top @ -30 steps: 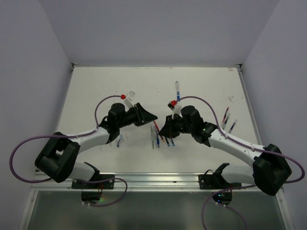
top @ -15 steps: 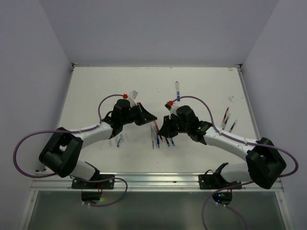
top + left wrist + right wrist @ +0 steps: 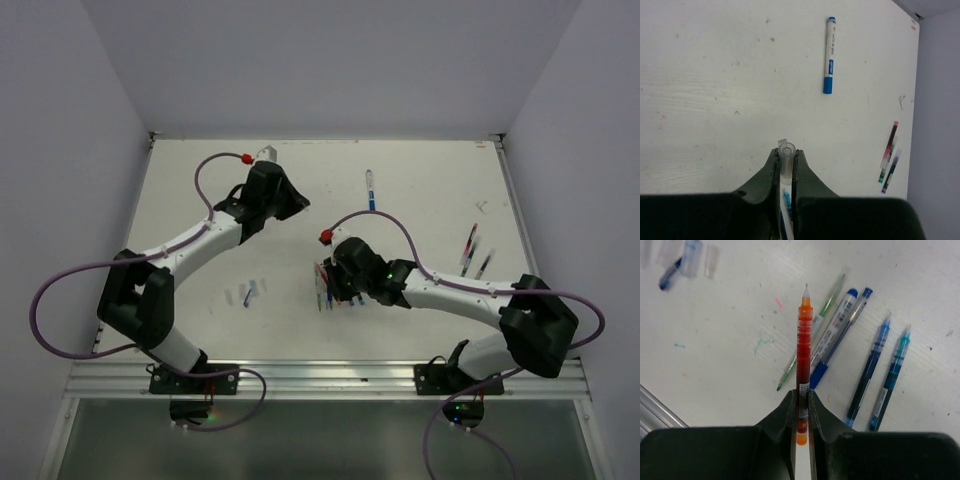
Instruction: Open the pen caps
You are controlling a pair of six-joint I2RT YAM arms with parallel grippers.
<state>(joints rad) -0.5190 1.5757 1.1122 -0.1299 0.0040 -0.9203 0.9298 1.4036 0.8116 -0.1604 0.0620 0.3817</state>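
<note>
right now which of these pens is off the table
The red pen, clamped in the right gripper with its tip bare; the rest, like the teal pen, lie flat on the table.

Table (image 3: pixel 715 75): white, matt, faint grain like painted wood, with small scuffs and ink specks.
Red pen (image 3: pixel 803 355): translucent orange-red plastic, glossy, with a fine metal-looking tip.
Clear tube (image 3: pixel 785 162): see-through plastic, smooth, with a soft sheen at the rim.
Marker (image 3: pixel 829 55): smooth white plastic barrel with blue plastic ends and a printed label.
Loose pens (image 3: pixel 871 370): tinted blue and teal translucent plastic, shiny.
Left gripper (image 3: pixel 785 152) and right gripper (image 3: pixel 801 395): dark plastic, matt, slightly textured.
Arm shells (image 3: pixel 190 250): white plastic with a low gloss; the joints are black and duller.
Cables (image 3: pixel 40 300): purple sheath, smooth and rubbery-looking.
Rail (image 3: pixel 320 375) at the near edge: bare metal with a brushed look.
</note>
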